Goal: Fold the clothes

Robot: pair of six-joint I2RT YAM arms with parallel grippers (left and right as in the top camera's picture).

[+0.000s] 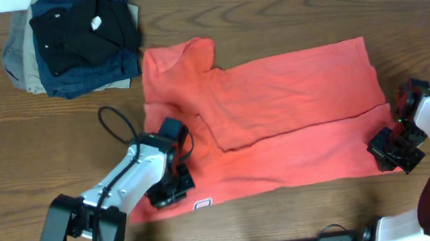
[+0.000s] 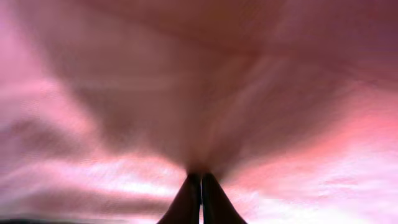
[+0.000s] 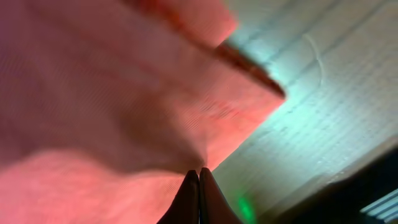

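Note:
The clothes (image 1: 296, 119), a coral-red T-shirt, lie spread across the wooden table (image 1: 283, 7) with the upper part folded down over the middle. A small white label (image 1: 203, 205) shows at the near hem. My left gripper (image 1: 168, 192) sits on the shirt's near left corner. In the left wrist view the left gripper (image 2: 200, 177) is shut, with the fabric (image 2: 199, 93) bunching into its tips. My right gripper (image 1: 383, 152) is at the near right corner. In the right wrist view the right gripper (image 3: 199, 174) is shut on the cloth's (image 3: 93, 106) edge, bare table (image 3: 311, 124) beside it.
A pile of folded black, navy and tan garments (image 1: 76, 39) lies at the far left corner. A black cable (image 1: 118, 123) loops over the table left of the shirt. The shirt's near hem runs just below both grippers.

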